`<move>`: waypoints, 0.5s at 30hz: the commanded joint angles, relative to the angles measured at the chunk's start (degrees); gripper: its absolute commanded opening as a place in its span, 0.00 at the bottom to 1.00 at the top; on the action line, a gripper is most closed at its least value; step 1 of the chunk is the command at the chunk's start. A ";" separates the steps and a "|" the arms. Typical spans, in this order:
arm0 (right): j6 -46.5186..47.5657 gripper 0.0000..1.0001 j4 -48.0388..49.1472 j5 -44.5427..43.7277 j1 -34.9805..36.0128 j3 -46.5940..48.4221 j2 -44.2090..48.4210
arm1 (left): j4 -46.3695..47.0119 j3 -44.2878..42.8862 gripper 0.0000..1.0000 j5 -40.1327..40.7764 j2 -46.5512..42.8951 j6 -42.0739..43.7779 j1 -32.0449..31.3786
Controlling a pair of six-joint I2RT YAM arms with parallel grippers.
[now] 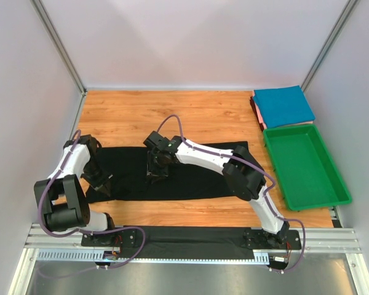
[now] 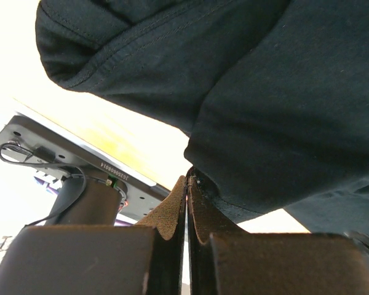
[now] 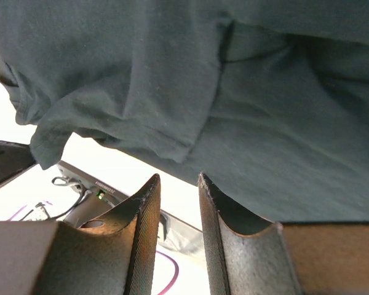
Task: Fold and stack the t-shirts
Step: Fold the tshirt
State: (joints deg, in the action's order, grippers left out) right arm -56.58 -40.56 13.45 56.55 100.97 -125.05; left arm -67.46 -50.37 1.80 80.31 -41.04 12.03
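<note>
From above, the black t-shirt (image 1: 190, 179) lies as a long band across the wooden tabletop (image 1: 135, 117). The left pincer (image 1: 103, 182) is at its left end, and the right pincer (image 1: 155, 171) is down on it, left of the middle. The teal-blue t-shirt (image 1: 283, 106) lies folded on the reddish t-shirt (image 1: 258, 117) at the far right, behind the green tray (image 1: 304, 166).

Left wrist view: the fingers (image 2: 170, 212) are pressed together, apparently nipping the black hem.

Right wrist view: the fingers (image 3: 141, 209) are parted with nothing between them.
</note>
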 commanded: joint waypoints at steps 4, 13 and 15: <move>-2.75 0.32 -4.26 -2.38 1.54 4.24 -3.35 | 0.05 -2.54 0.00 0.83 0.55 0.34 -0.17; -5.21 0.32 -4.62 -2.82 2.07 4.59 -4.76 | 0.75 -2.37 0.00 1.27 0.99 1.13 -0.17; -5.82 0.32 -4.01 -2.47 2.24 4.59 -5.02 | 1.01 -2.37 0.00 1.01 1.25 1.13 -0.17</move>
State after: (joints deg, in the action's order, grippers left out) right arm -60.25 -44.66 11.60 58.33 103.15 -129.47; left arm -66.96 -51.18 2.26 81.25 -40.62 12.03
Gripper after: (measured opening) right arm 0.317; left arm 0.006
